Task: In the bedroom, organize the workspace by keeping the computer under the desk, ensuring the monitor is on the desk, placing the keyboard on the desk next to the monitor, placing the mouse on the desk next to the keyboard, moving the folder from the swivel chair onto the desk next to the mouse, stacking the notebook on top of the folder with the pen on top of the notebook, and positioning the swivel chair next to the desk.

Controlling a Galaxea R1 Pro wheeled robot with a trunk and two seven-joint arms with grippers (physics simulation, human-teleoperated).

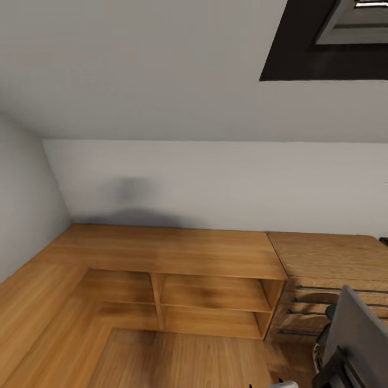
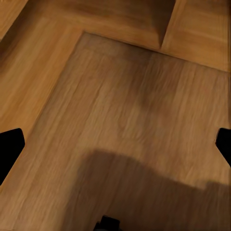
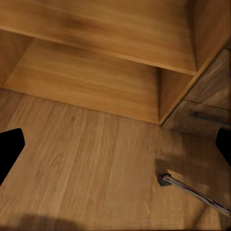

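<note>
Two tools, left tool [image 2: 115,144] and right tool [image 3: 115,144], are hanging released over bare floor [image 2: 120,106]. Robot is facing oak shelves [image 1: 215,293]; swivel chair [image 1: 355,339] is showing near right. Judgement: turn right, locate the desk before reaching.

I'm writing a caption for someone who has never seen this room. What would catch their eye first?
Probably the low oak shelf unit with open compartments against the pale grey wall, filling the head view's middle. Right of it stands an oak drawer unit with dark bar handles, and a grey-backed swivel chair pokes in at the lower right corner. A dark skylight opening cuts the sloped ceiling upper right.
</note>
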